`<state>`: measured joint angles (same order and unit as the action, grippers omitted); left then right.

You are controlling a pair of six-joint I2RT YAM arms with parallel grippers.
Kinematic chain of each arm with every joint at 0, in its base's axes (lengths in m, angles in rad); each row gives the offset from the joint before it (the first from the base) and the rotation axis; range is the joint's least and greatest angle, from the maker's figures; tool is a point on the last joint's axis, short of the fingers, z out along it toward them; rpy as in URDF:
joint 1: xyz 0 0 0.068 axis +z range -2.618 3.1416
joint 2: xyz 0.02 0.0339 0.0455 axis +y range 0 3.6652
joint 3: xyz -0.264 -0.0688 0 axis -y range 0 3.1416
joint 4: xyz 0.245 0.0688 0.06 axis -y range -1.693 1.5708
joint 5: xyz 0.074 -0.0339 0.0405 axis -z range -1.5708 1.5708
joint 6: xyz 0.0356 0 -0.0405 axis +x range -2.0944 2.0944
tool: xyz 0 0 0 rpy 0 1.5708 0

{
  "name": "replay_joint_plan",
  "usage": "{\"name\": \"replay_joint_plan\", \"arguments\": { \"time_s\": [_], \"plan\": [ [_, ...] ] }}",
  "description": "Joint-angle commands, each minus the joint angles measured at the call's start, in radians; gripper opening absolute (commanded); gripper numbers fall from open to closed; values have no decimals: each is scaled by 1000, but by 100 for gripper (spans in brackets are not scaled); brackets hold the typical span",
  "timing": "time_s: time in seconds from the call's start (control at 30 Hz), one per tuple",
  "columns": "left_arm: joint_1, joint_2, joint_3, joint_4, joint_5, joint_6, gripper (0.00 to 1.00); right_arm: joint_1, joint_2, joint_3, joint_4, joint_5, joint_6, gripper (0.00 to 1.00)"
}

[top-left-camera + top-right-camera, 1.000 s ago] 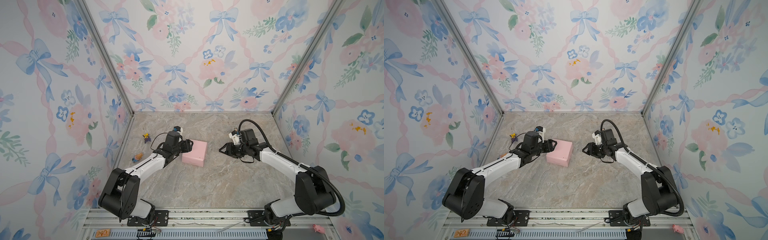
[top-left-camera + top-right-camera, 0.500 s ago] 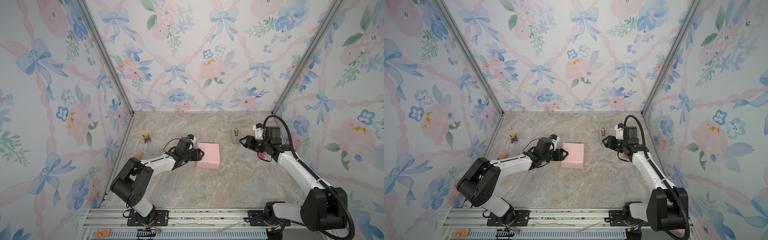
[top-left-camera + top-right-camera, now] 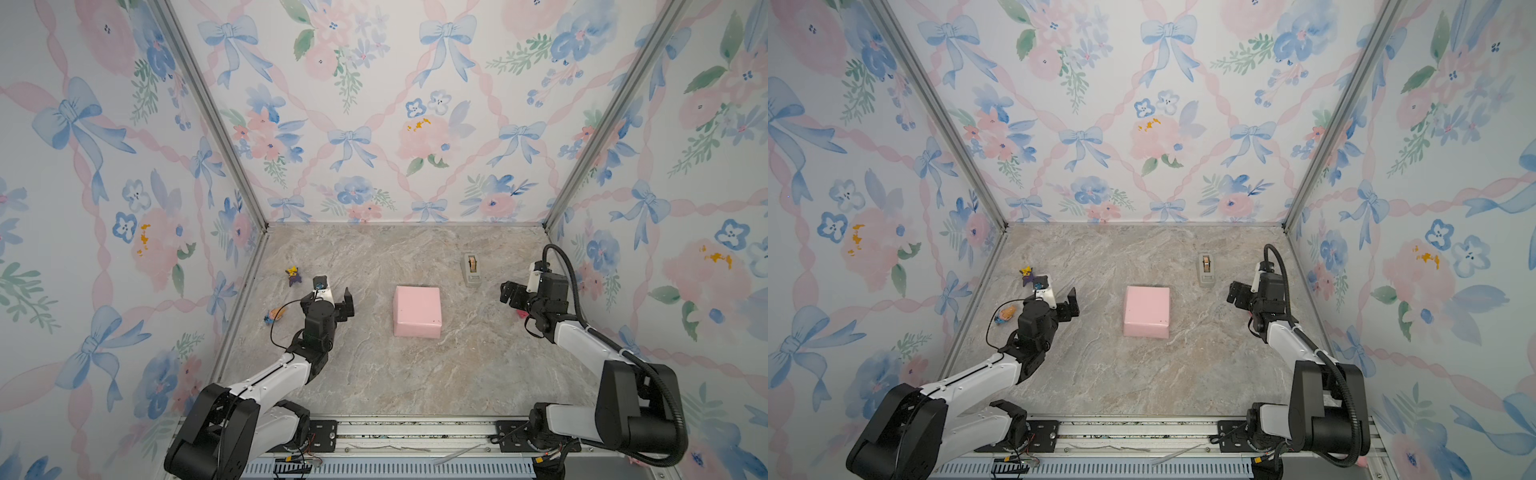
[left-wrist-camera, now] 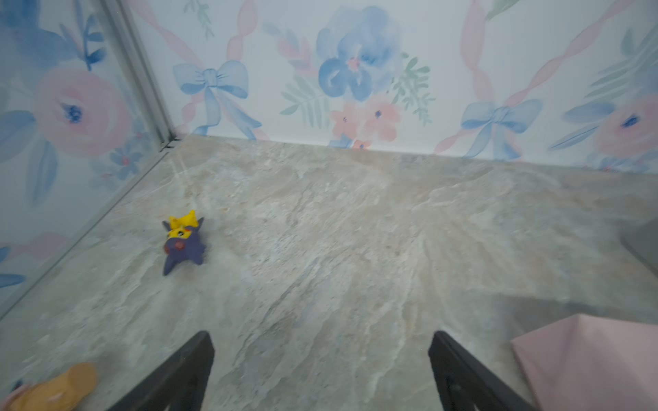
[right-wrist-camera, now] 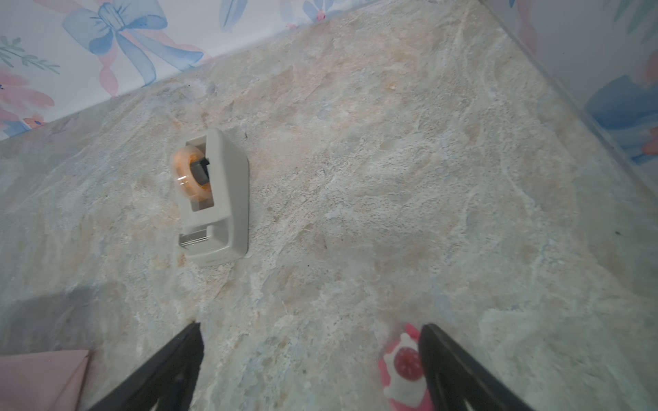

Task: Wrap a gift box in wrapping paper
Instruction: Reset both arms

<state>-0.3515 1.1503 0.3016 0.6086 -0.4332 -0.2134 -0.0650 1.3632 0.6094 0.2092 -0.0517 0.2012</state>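
- Your left gripper [image 3: 332,299], left of centre: released, empty.
- Your right gripper [image 3: 513,299], right of centre: released, empty.
- Wrapped box [image 3: 417,311] sits mid-frame, touching neither gripper.

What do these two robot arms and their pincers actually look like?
Both the left arm and right arm have smooth white links between chunky black rounded joints. The left gripper and right gripper each end in two flat black tapering fingers. A thick ribbed black hose loops along the right arm; a thin black wire trails from the left.
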Motion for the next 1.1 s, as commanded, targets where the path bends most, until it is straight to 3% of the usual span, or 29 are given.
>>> {"name": "replay_joint_plan", "arguments": {
  "time_s": [0.0,0.13,0.27,0.4,0.5,0.6,0.7,1.07],
  "plan": [
    [63,16,10,144,-52,121,98,-6,66,-23,233,51,-81,96],
    [116,117,7,187,2,177,98,-5,128,-102,445,24,-100,96],
    [179,227,-4,276,159,172,98,29,118,-192,591,-10,-157,96],
    [207,318,-12,444,227,288,98,85,187,-224,711,114,-185,96],
    [351,437,-113,742,362,162,98,85,189,-221,710,113,-185,96],
    [387,418,-118,712,435,131,98,85,189,-222,710,111,-184,96],
    [366,410,-77,619,393,146,98,83,189,-221,710,110,-184,96],
    [329,422,-71,631,366,193,98,83,189,-221,710,110,-184,96]
  ]
}}
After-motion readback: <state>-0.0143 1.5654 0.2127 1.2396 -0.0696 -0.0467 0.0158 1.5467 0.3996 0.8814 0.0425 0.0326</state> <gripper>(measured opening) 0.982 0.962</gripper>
